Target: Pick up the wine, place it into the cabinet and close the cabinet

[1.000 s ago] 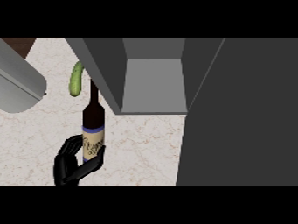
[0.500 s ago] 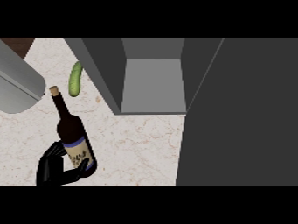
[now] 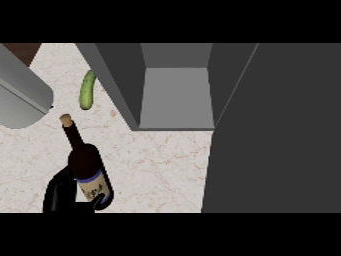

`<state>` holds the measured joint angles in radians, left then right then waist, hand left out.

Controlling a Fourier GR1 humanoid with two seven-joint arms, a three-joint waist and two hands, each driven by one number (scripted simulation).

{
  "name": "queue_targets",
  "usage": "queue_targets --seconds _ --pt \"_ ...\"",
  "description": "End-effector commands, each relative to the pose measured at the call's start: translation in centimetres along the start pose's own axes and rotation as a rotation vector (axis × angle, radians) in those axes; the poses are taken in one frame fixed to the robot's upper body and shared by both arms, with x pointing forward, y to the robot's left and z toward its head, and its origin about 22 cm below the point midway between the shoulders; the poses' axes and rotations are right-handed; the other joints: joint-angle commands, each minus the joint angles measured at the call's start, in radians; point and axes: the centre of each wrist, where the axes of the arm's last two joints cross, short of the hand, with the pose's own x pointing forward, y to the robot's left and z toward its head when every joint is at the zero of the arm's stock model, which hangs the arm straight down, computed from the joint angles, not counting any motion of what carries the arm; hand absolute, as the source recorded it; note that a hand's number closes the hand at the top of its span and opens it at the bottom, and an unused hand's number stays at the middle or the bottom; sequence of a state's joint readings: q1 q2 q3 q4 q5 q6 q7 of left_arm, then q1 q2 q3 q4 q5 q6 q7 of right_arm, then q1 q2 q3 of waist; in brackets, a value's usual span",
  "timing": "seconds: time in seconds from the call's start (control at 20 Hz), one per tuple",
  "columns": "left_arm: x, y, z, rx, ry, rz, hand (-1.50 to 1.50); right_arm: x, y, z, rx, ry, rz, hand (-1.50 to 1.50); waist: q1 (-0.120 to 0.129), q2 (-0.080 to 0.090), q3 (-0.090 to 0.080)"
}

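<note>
A dark wine bottle (image 3: 84, 160) with a cork and a blue-banded label leans over the counter at the lower left, neck pointing up and slightly left. My left hand (image 3: 58, 195) is curled round its lower body, thumb across the label, at the view's bottom edge. The grey cabinet (image 3: 174, 97) stands open up and to the right of the bottle, its inside bare. Its dark door (image 3: 291, 130) is swung out and fills the right side. My right hand does not show.
A green cucumber (image 3: 88, 90) lies on the pale marble counter (image 3: 158, 170), just left of the cabinet's side wall. A large grey rounded object stands in the upper left corner, close above the bottle's cork.
The hand and bottle have moved left and toward the lower edge, away from the cabinet opening. The bottle's neck now tips more to the left.
</note>
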<state>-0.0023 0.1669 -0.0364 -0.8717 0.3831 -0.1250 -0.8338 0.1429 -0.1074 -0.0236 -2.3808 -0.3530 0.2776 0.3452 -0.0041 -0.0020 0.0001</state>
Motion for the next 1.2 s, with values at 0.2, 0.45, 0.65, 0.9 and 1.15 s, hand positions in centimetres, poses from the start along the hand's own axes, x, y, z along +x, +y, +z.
queue_targets --seconds 0.2,0.45,0.65,0.9,1.15 --pt "3.5 -2.7 -0.3 -0.056 -0.025 0.018 1.50 3.4 2.1 0.8 0.003 -0.046 0.001 -1.50 0.005 -0.001 0.000" --pt "7.0 -6.9 -1.3 -0.086 -0.037 0.022 1.50 2.6 0.1 -0.1 0.006 -0.039 -0.007 -1.50 0.006 0.000 0.000" --pt "9.4 -10.4 -0.2 -0.077 -0.032 0.035 1.50 2.2 0.7 1.7 0.009 -0.030 0.004 -1.50 0.002 -0.001 0.001" --pt "10.8 -11.0 -1.8 -0.097 -0.046 0.008 1.50 2.4 -0.1 2.1 -0.013 -0.042 0.009 -1.50 -0.002 0.000 0.000" --pt "12.4 -15.7 -2.6 -0.113 -0.056 0.030 1.50 2.1 -0.1 0.8 -0.018 -0.033 0.015 -1.50 0.001 0.001 0.000"
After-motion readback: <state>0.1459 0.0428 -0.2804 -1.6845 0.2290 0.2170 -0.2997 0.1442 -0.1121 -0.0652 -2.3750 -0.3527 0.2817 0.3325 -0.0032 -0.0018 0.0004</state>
